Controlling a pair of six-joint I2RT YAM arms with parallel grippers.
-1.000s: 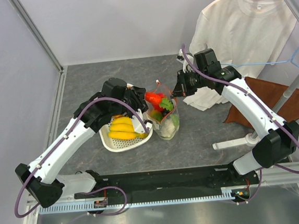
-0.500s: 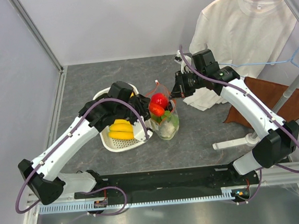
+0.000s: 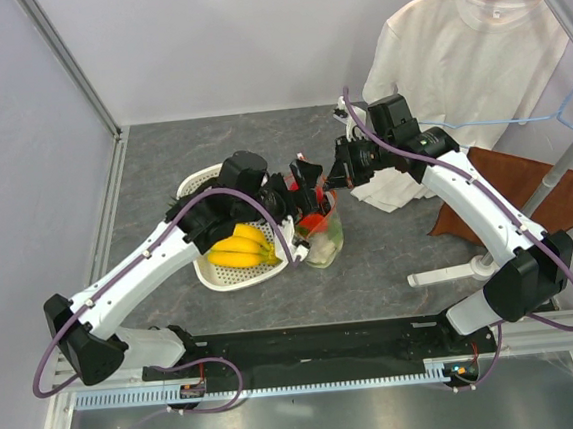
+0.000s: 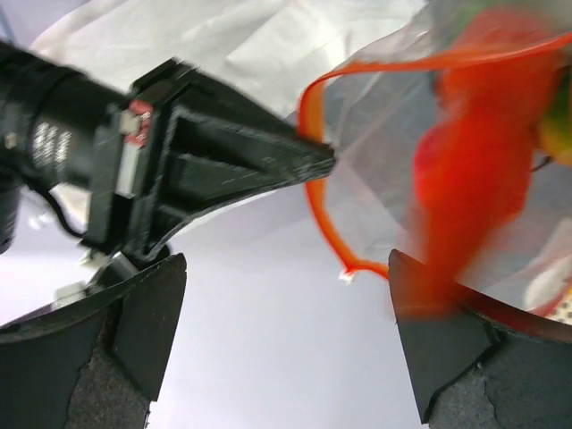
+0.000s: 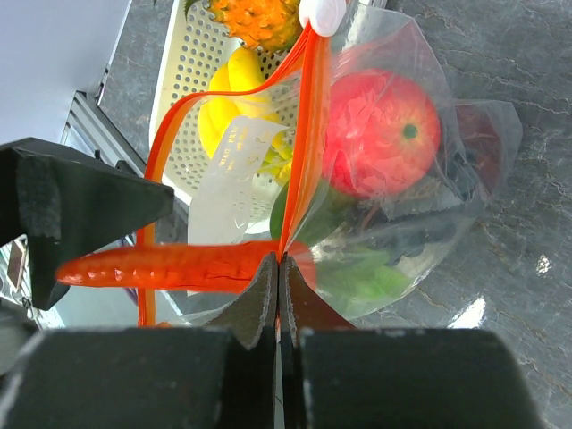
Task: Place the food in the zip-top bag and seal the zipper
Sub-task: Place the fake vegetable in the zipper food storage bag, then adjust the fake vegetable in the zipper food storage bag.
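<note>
Clamped jaws of the right gripper (image 5: 280,268) pinched the zipper (image 5: 304,125), with the clear bag (image 5: 474,143) standing open just beside the basket (image 3: 209,274). The left gripper (image 4: 286,295) hung spread wide at its mouth (a blurred chili (image 4: 465,179) there), and a red fruit (image 5: 380,134) lay inside.

Top external: above and behind, facing down, distant.
Left wrist: very close, facing zip-top bag (image 4: 393,116) mouth.
Right wrist: close, looking down on bag (image 5: 429,206).
Shared: the bag (image 3: 324,243).
</note>
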